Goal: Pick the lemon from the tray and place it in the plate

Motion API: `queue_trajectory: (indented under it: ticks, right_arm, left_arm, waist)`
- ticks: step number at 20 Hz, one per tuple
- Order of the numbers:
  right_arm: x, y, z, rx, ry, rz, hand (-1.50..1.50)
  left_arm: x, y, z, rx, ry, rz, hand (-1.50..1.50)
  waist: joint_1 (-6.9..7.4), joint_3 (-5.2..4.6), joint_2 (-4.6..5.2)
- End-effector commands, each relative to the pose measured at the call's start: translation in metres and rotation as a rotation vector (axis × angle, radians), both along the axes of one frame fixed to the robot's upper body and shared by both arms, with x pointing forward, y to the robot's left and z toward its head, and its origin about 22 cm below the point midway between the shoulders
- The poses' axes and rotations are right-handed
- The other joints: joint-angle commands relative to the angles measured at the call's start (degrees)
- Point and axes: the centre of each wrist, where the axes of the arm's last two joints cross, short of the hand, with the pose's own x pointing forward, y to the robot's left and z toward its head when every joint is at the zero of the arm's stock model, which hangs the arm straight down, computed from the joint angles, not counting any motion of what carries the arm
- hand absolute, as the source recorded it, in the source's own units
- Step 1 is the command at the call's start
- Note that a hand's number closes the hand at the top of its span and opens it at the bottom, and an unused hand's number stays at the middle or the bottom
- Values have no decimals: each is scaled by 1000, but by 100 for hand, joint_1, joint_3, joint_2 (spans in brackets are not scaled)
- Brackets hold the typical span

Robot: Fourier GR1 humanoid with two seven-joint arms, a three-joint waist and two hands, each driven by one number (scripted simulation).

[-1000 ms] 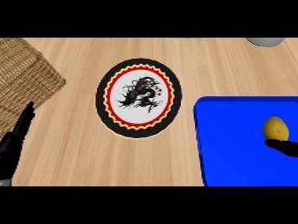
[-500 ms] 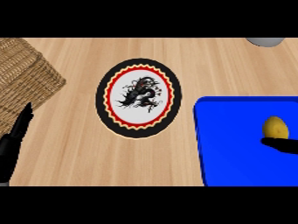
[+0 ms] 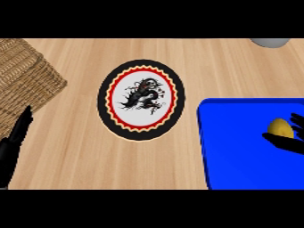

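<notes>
Tray (image 3: 246,147): a blue, raised-rim tray is being shown at four o'clock on the wooden counter (image 3: 200,58). One lemon (image 3: 281,128) is being held within it, near its right side.

Lemon: a small yellow oval, smooth-skinned, is being seen lying on its side. It is not yet being enclosed by the right hand (image 3: 299,138), whose dark fingers are being held open at its right side and lower edge.

Plate (image 3: 141,100): a round plate is being displayed at the centre of the counter, just left of the tray and apart from it. Nothing is being carried on it. A black outer band, a red and yellow zigzag ring and a white centre with a black dragon-like figure are being shown; no readable writing is being seen anywhere.

Basket (image 3: 13,84): a woven wicker basket is being shown at nine to ten o'clock.

Left hand (image 3: 9,149): it is being rested at eight o'clock, fingers straight, grasping nothing.

Grey object (image 3: 269,42): a rounded form is being cut off at one o'clock.
</notes>
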Motion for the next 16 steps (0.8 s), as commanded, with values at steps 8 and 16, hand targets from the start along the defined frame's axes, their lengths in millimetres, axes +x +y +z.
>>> queue_trajectory:
  ticks: [8, 16]
  right_arm:
    - [6, -7, -8, -47, -65, 7, 150]
    - [55, 5, 48, -525, -51, 644, 150]
  left_arm:
    - [4, 6, -18, -5, 13, -4, 0]
    - [22, -20, 8, 0, -39, -100, 0]
  waist:
    - [-5, 8, 5]
    - [766, -4, 213]
